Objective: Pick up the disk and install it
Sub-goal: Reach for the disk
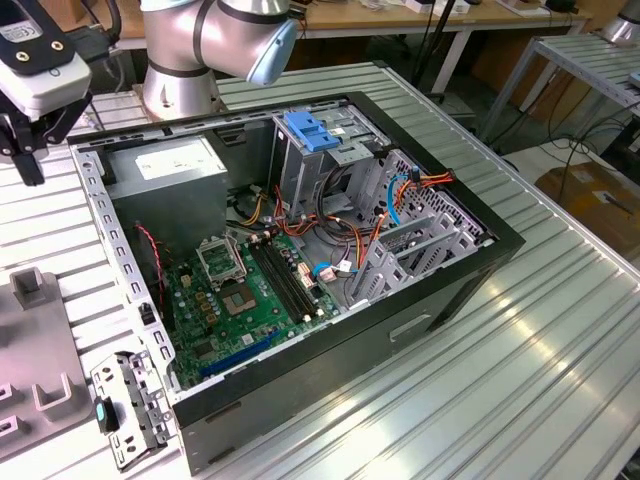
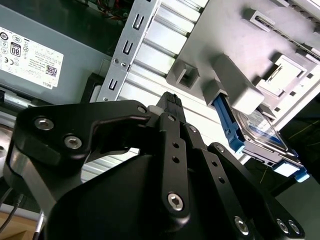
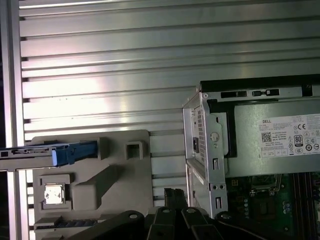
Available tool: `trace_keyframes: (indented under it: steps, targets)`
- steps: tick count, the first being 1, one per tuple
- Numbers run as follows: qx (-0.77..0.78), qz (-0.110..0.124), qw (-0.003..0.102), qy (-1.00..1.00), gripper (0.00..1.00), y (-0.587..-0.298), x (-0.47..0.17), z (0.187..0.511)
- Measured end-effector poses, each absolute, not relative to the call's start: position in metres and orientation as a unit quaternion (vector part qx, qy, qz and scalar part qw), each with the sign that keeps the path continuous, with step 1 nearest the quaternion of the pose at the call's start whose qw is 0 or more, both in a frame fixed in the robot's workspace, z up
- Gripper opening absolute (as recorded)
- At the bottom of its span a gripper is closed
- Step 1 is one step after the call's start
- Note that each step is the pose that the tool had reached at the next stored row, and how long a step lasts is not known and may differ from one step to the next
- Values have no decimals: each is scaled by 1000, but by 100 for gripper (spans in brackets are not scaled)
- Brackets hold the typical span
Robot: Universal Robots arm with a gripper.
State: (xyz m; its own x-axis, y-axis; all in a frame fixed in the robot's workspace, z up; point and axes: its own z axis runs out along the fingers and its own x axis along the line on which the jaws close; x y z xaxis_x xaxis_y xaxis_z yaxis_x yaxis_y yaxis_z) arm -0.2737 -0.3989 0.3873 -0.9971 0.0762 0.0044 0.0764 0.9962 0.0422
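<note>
the disk (image 2: 260,131) stands on edge in a grey holder (image 2: 225,30) on the worktop (image 3: 100,75), likely leaving its flat faces graspable. the gripper (image 2: 170,100), pressed together and empty, hovers near the computer case (image 3: 205,140).

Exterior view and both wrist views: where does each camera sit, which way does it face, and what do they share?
Exterior view: off the arm, raised, looking down at an angle on the open computer case on the slotted table; the arm and gripper show.
First wrist view: on the wrist, looking down past the gripper at the table, grey fixture and disk.
Second wrist view: on the wrist, looking along the gripper toward fixture and disk.
Shared: both wrist views show the disk in the fixture and the power supply.
</note>
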Motion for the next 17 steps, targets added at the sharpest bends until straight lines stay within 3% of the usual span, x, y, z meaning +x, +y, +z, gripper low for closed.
trace_keyframes:
  steps: [17]
  targets:
    - [-38, -21, 3, -999, 11, -399, -290, 387]
